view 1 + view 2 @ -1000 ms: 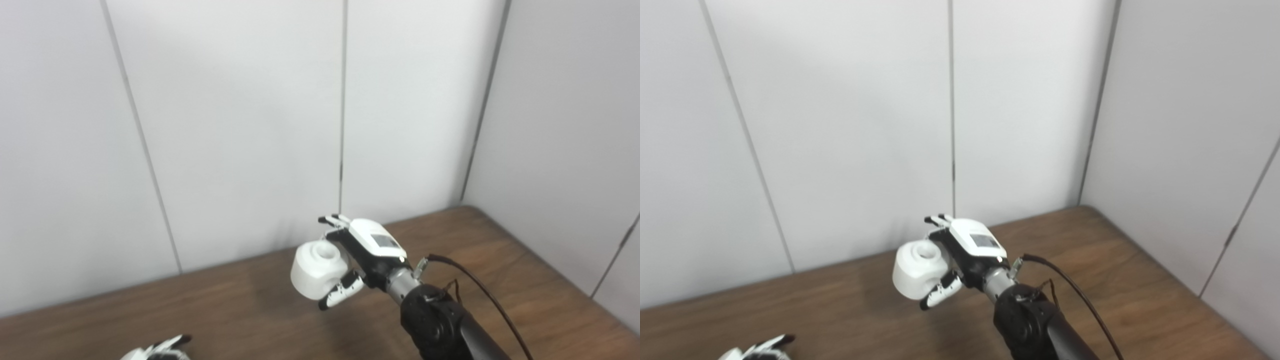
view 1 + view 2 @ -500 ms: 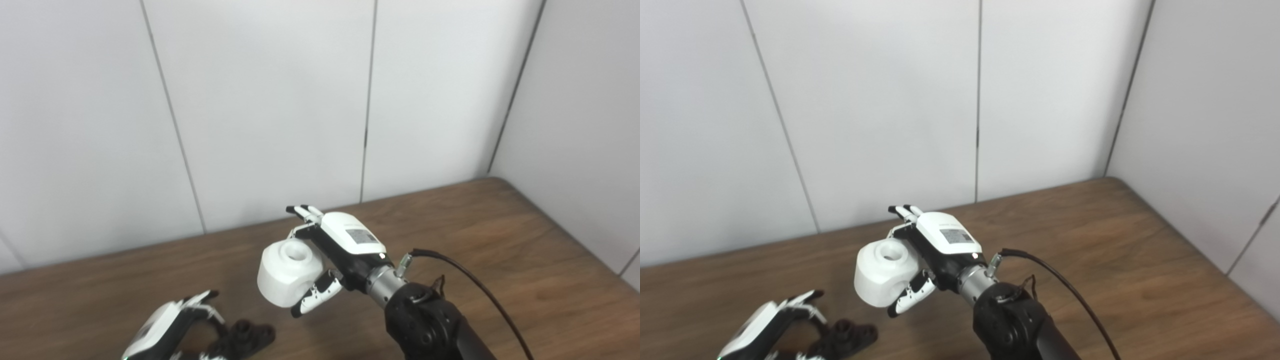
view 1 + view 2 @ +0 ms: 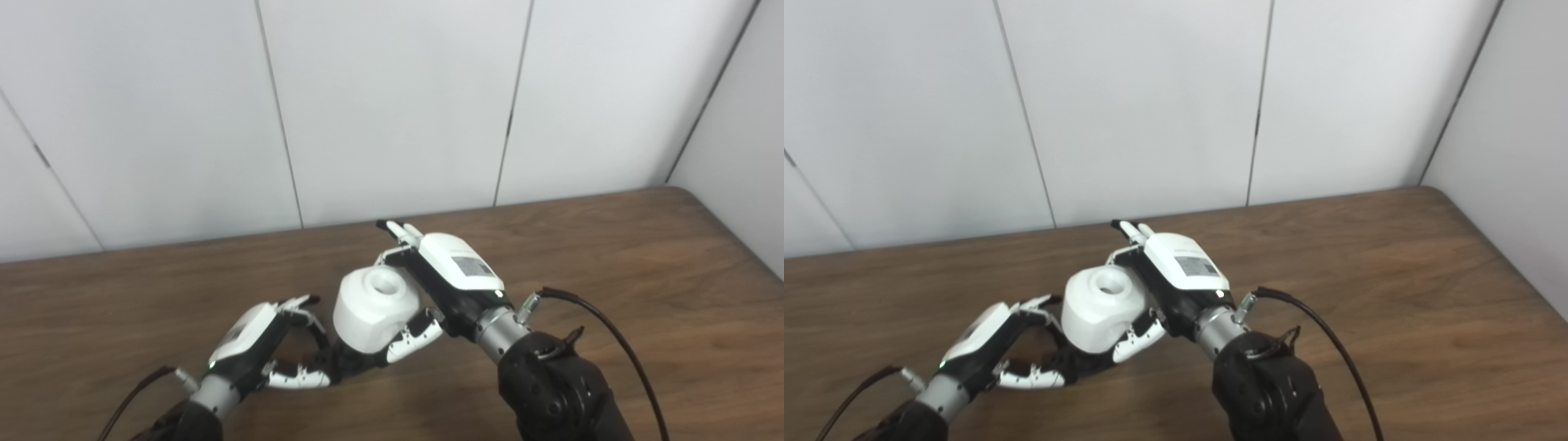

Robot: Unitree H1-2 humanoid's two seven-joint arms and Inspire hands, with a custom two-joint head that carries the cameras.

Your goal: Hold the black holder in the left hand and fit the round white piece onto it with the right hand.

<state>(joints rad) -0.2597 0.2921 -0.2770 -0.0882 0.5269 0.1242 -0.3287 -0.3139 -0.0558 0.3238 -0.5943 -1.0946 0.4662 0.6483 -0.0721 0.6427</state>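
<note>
White, the round white piece (image 3: 375, 309) sits clamped in the right hand (image 3: 450, 278) in the left eye view, over the wooden table (image 3: 643, 257), directly above the black holder (image 3: 349, 361), which the left hand (image 3: 257, 343) pinches

From the right eye, the piece's hollow faces up; whether piece and holder touch is unclear

Bare test booth: white panel walls (image 3: 392, 104) around wooden table (image 3: 643, 257).
</note>
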